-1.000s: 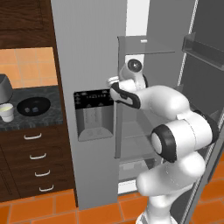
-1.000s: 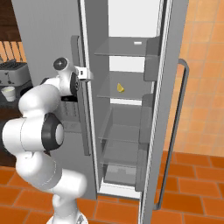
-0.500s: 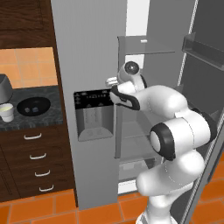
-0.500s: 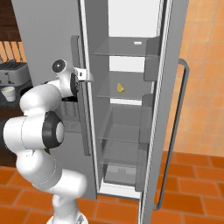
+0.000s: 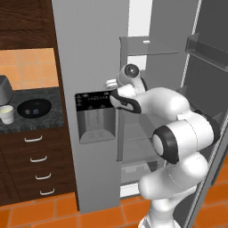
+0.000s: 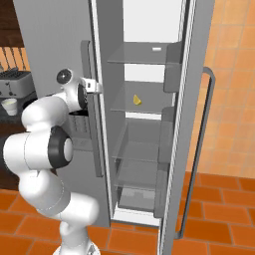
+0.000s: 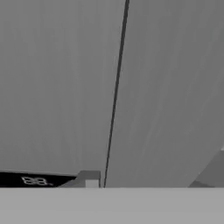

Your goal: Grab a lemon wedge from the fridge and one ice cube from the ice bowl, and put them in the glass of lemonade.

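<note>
In the left base view, the fridge [image 5: 93, 67] stood open, while the ice bowl [image 5: 34, 107] and the glass of lemonade [image 5: 6, 114] waited untouched on the counter at the picture's left edge.

In the right base view, the lemon wedge [image 6: 136, 100] lay ungrabbed on a middle shelf [image 6: 149, 106].

In the hand view, the fingers' width couldn't be told.

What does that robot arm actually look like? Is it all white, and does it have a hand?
The arm is mostly glossy white, built of fat rounded segments linked by dark grey rings at the joints. A round dark disc caps the wrist joint. At its end sits a small pale gripper, too small here to make out its fingers. No loose cables or lettering are visible.
</note>
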{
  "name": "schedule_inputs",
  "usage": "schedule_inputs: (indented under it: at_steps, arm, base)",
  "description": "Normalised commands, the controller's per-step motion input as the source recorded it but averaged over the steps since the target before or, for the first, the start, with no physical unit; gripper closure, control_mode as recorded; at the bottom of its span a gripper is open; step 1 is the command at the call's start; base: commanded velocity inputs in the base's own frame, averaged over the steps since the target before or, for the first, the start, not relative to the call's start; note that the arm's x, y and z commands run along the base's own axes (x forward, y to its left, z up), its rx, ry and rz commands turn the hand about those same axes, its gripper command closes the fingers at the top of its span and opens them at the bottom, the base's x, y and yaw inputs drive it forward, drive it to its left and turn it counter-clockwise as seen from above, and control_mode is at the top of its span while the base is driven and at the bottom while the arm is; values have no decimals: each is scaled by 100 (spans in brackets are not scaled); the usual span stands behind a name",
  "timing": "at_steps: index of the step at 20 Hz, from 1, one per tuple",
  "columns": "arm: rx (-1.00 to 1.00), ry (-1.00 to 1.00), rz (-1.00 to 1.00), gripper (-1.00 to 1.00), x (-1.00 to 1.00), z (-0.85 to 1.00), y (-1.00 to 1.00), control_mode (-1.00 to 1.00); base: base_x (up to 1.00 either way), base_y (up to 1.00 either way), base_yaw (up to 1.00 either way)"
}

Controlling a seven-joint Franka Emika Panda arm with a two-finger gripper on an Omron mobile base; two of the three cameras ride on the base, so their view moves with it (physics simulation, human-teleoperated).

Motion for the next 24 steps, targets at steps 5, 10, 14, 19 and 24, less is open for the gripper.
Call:
schedule_inputs:
  at_steps: [5, 10, 14, 19, 24]
  arm:
    - [0, 0, 15, 100, -15, 0, 73, -100]
    - [0, 0, 19, 100, -72, 0, 69, -100]
    - [0, 0, 21, 100, -88, 7, 76, -100]
    - [-2, 0, 21, 100, -95, 26, 83, -100]
    - [-5, 1, 22, 100, -98, 26, 86, -100]
  base:
    - [0, 0, 0]
    - [0, 0, 0]
    - [0, 0, 0]
    - [0, 0, 0]
    - [0, 0, 0]
